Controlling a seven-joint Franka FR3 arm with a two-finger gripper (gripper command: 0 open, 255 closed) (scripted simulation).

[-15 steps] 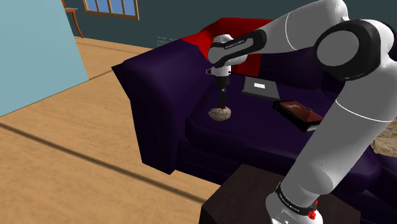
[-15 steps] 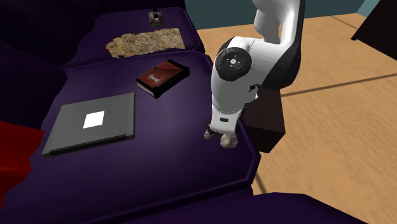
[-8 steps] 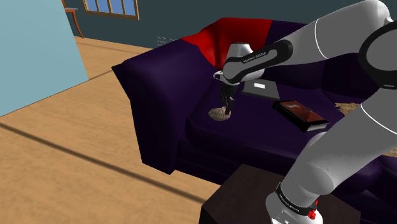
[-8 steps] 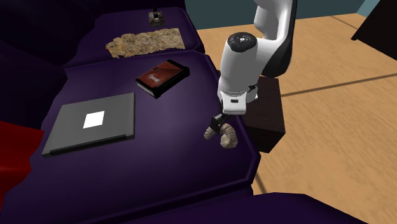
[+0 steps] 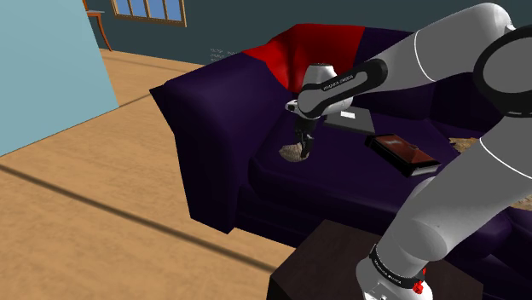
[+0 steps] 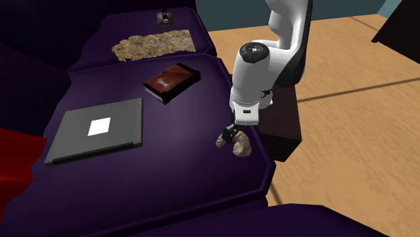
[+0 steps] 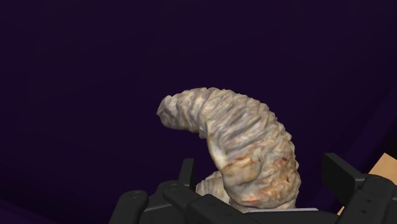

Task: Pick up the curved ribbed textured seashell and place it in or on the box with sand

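- Shoulder view: the gripper (image 5: 303,147) is down at the seashell (image 5: 294,154), which lies on the seat of the dark purple sofa (image 5: 213,145), near its front edge.
- Second exterior view: the shell sits by the seat's front corner. It is well apart from the box with sand (image 6: 153,46), a flat, rough tan patch on the far cushion beyond a red-brown book (image 6: 171,82).
- Wrist view: the fingers (image 7: 340,175) stand wide, one on each side of the shell's thick ribbed body. Neither seems to touch it, so it is not yet held.
- Doing the grasp well, as I judge it:
  - close on the thick lower part, not the tapering tip;
  - stay centred, since the curved ribs could twist out;
  - lift straight up only once the hold is firm.
- Against a second ago, the hand has sunk from above the shell and tilted. Since half a second ago it has barely shifted. The shell lies where it was.
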